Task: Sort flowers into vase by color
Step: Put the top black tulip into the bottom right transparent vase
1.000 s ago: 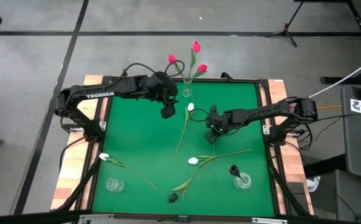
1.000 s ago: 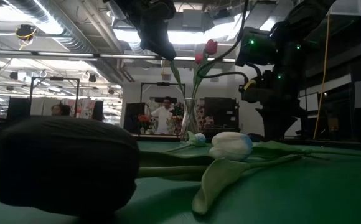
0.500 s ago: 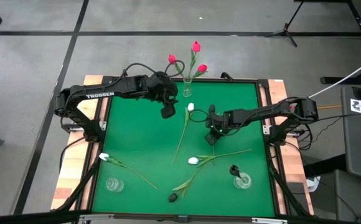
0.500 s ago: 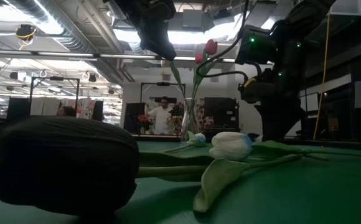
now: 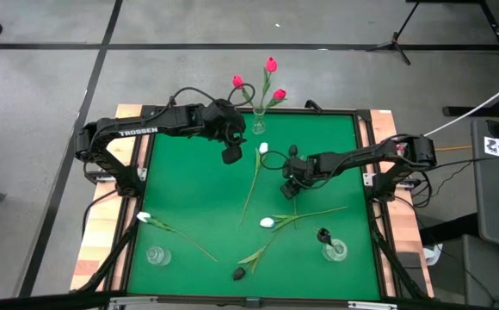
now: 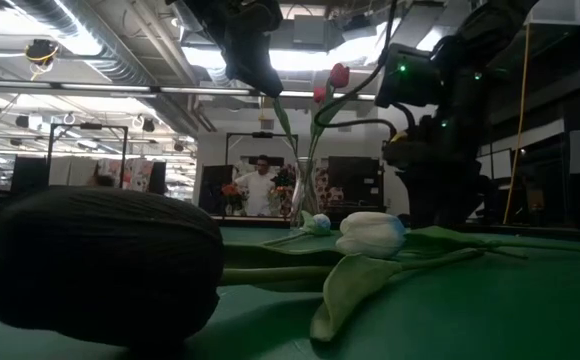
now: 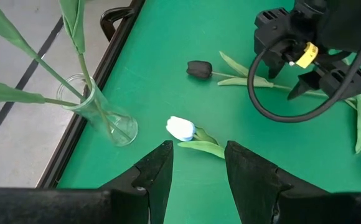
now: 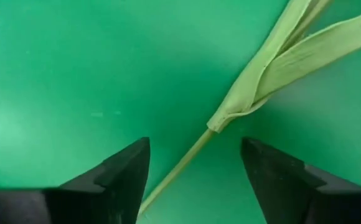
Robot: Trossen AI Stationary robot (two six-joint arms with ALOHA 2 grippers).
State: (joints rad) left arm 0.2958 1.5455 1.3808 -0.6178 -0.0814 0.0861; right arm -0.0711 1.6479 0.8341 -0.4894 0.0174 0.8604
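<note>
From table height a black tulip bud [image 6: 100, 265] fills the near corner and blocks most of the green mat [image 5: 189, 189] behind it, and the right arm's fingertips are lost in its own dark bulk there. Straight down, the right gripper [image 5: 291, 182] is too small to read, but its own camera shows the two dark fingers [image 8: 115, 177] spread wide and empty, a thin green stem with folded leaves [image 8: 230, 112] lying flat on the mat between them, touched by neither finger. The left gripper [image 7: 197, 171] hangs part open, holding nothing, above the mat's far side; just beyond its fingertips lies a white tulip bud [image 7: 182, 128], and off to one side stands the clear glass vase [image 7: 106, 118] with green stems rising out of frame (their pink-red heads [image 5: 271, 65] show from above and from table height). Near the right gripper a second white tulip [image 5: 267, 222] lies on the mat, and past it a black tulip stands in a small glass vase [image 5: 334, 251]. Another empty-looking glass vase [image 5: 155, 255] sits well apart, a third white tulip [image 5: 144, 218] near it.
</note>
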